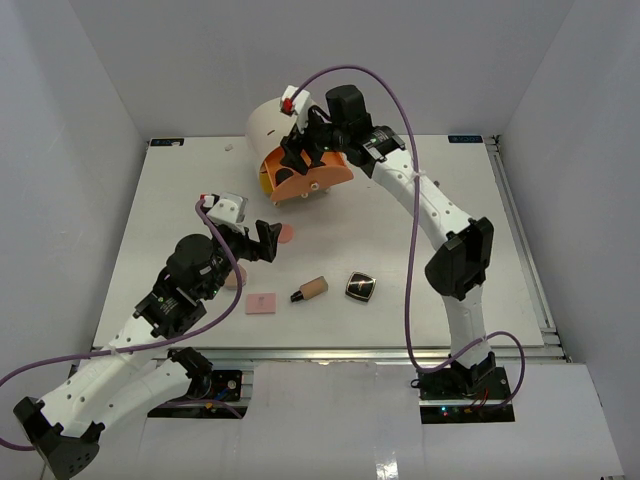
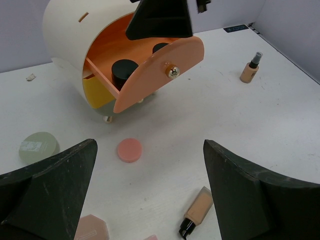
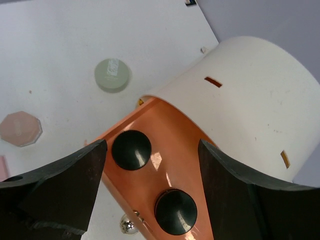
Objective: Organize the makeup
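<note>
The big cream round box lies on its side at the far end of the white table. Its smooth orange drawer stands open. The drawer has a curved front with a shiny little knob. Two small round black jars sit in the drawer, side by side.

The right claw hangs right over the jars. Its black fingers are spread wide and hold nothing. The left claw is spread wide too and is empty. It hangs over the table near a flat pink round case.

A pale green round case lies off to the left. A pink eight-sided case lies nearer, and the left arm partly hides it from above. Near the front lie a pink flat block, a tan bottle on its side with a black cap, and a shiny black square case. A second tan bottle lies far off to the right.
</note>
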You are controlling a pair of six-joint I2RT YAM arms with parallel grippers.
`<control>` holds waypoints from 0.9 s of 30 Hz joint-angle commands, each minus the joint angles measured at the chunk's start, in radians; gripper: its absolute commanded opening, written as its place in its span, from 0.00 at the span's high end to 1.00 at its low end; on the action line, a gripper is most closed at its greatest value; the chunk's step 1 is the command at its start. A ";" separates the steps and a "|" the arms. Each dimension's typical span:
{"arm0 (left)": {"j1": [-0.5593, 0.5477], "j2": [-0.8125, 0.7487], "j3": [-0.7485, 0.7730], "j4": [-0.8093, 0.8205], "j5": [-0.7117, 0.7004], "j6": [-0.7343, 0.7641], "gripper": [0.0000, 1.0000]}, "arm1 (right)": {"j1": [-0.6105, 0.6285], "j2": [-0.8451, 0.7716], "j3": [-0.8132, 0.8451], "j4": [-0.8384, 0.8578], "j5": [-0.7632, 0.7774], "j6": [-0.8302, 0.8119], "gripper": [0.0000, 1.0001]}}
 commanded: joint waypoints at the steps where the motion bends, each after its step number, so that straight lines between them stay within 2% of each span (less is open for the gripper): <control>1: 0.005 0.011 -0.009 0.022 0.061 0.004 0.03 | -0.031 -0.211 -0.084 0.003 -0.185 -0.031 0.22; 3: 0.005 0.021 -0.008 0.026 0.115 0.001 0.07 | -0.051 -0.274 -0.209 0.005 -0.286 -0.051 0.28; 5: 0.009 0.074 0.000 0.024 0.171 -0.021 0.14 | -0.094 -0.406 -0.358 0.008 -0.395 -0.114 0.48; 6: 0.012 0.106 0.008 0.023 0.217 -0.026 0.20 | -0.110 -0.465 -0.454 0.011 -0.442 -0.133 0.59; 8: 0.017 0.162 0.024 0.021 0.281 -0.043 0.32 | -0.127 -0.554 -0.594 0.014 -0.475 -0.209 0.65; 9: 0.020 0.210 0.042 0.017 0.334 -0.049 0.44 | -0.137 -0.619 -0.703 0.021 -0.480 -0.256 0.68; 10: 0.024 0.246 0.058 0.013 0.366 -0.052 0.51 | -0.148 -0.689 -0.823 0.035 -0.491 -0.292 0.70; 13: 0.028 0.367 0.145 -0.011 0.457 -0.055 0.68 | -0.174 -0.838 -1.068 0.076 -0.541 -0.415 0.84; 15: 0.029 0.464 0.202 -0.021 0.494 -0.038 0.71 | -0.214 -0.975 -1.224 0.152 -0.613 -0.531 0.88; 17: 0.031 0.566 0.283 -0.043 0.532 0.006 0.73 | -0.239 -1.016 -1.320 0.150 -0.639 -0.605 0.89; 21: 0.031 0.742 0.442 -0.113 0.578 0.137 0.74 | -0.252 -1.035 -1.358 0.160 -0.604 -0.633 0.91; 27: 0.031 0.989 0.713 -0.259 0.422 0.315 0.72 | -0.254 -1.052 -1.388 0.190 -0.596 -0.619 0.92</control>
